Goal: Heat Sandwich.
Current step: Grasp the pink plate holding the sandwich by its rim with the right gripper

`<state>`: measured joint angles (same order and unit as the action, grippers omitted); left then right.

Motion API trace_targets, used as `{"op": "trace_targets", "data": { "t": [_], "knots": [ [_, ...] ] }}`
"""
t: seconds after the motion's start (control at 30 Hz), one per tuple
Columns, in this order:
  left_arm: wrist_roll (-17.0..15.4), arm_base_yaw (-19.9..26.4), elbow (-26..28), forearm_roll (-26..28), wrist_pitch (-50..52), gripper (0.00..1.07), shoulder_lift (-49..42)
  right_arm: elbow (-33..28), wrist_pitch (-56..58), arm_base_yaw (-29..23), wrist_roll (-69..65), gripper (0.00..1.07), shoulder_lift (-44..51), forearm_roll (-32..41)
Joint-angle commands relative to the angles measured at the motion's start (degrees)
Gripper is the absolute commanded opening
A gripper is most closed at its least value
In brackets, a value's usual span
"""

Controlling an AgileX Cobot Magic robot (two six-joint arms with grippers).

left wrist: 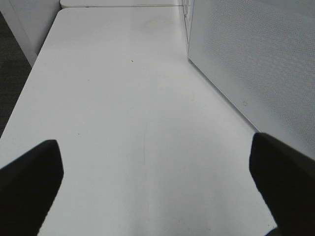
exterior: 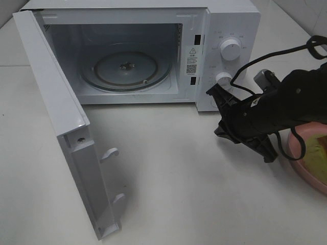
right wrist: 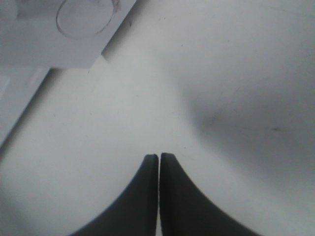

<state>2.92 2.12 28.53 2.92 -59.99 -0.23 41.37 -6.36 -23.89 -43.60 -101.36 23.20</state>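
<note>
With the microwave door [exterior: 51, 102] open and the turntable [exterior: 125, 69] bare, pickup is the step in hand: the sandwich [exterior: 317, 153] lies on the pink plate [exterior: 309, 179] at the right edge, so the right claw [right wrist: 158, 157], pinched together and empty, must spread first, while the left claw [left wrist: 155, 147] gapes wide.

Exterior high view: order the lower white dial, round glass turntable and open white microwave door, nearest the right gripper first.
1. Lower white dial, close by the right gripper.
2. Round glass turntable, inside the cavity.
3. Open white microwave door, far left.
</note>
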Motion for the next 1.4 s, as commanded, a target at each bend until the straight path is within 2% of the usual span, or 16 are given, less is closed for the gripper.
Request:
{"op": "trace_targets", "data": {
  "t": [0.03, 0.23, 0.33, 0.37, 0.7, 0.93, 1.0, 1.03, 1.07, 1.13, 1.17, 1.2, 1.23, 1.33, 1.4],
  "knots": [
    [-0.23, -0.23, -0.23, 0.00, 0.63, 0.98, -1.66, 0.06, 6.36, 0.34, 17.76, 0.06, 3.38, -1.83],
    [-0.23, -0.23, -0.23, 0.00, 0.63, 0.98, -1.66, 0.06, 11.69, 0.34, 30.37, 0.07, 6.82, -5.73],
    [-0.23, -0.23, -0.23, 0.00, 0.63, 0.98, -1.66, 0.06, 16.04, 0.34, 35.29, 0.08, 9.17, -9.97],
    [-0.23, -0.23, -0.23, 0.00, 0.63, 0.98, -1.66, 0.06, 19.31, 0.34, 36.50, 0.08, 10.66, -13.35],
    [-0.23, -0.23, -0.23, 0.00, 0.63, 0.98, -1.66, 0.17, 35.70, 0.34, 36.61, 0.13, 16.62, -25.90],
    [-0.23, -0.23, -0.23, 0.00, 0.63, 0.98, -1.66, 0.17, 39.48, 0.40, 36.50, 0.20, 20.45, -26.93],
    [-0.23, -0.23, -0.23, 0.00, 0.63, 0.98, -1.66, 0.17, 39.65, 2.18, 36.21, 0.27, 21.54, -27.04],
    [-0.23, -0.23, -0.23, 0.00, 0.63, 0.98, -1.66, 0.17, 39.71, 2.69, 36.04, 0.38, 21.72, -27.04],
    [-0.23, -0.23, -0.23, 0.00, 0.63, 0.98, -1.66, 0.17, 39.71, 2.69, 36.04, 0.38, 21.72, -27.04],
    [-0.23, -0.23, -0.23, 0.00, 0.63, 0.98, -1.66, 0.17, 39.71, 4.24, 35.98, 0.54, 21.72, -27.16],
    [-0.23, -0.23, -0.23, 0.00, 0.63, 0.98, -1.66, 0.17, 39.65, 5.61, 36.04, 0.72, 21.72, -27.73],
    [-0.23, -0.23, -0.23, 0.00, 0.63, 0.98, -1.66, 0.17, 39.65, 6.30, 36.04, 0.79, 21.72, -28.30],
    [-0.23, -0.23, -0.23, 0.00, 0.63, 0.98, -1.66, 0.17, 39.65, 6.30, 36.04, 0.79, 21.72, -28.30],
    [-0.23, -0.23, -0.23, 0.00, 0.63, 0.98, -1.66, 0.17, 39.42, 8.65, 36.67, 1.01, 21.66, -30.08],
    [-0.23, -0.23, -0.23, 0.00, 0.63, 0.98, -1.66, 0.17, 39.02, 10.03, 36.55, 1.02, 21.66, -30.08]
  ]
}}
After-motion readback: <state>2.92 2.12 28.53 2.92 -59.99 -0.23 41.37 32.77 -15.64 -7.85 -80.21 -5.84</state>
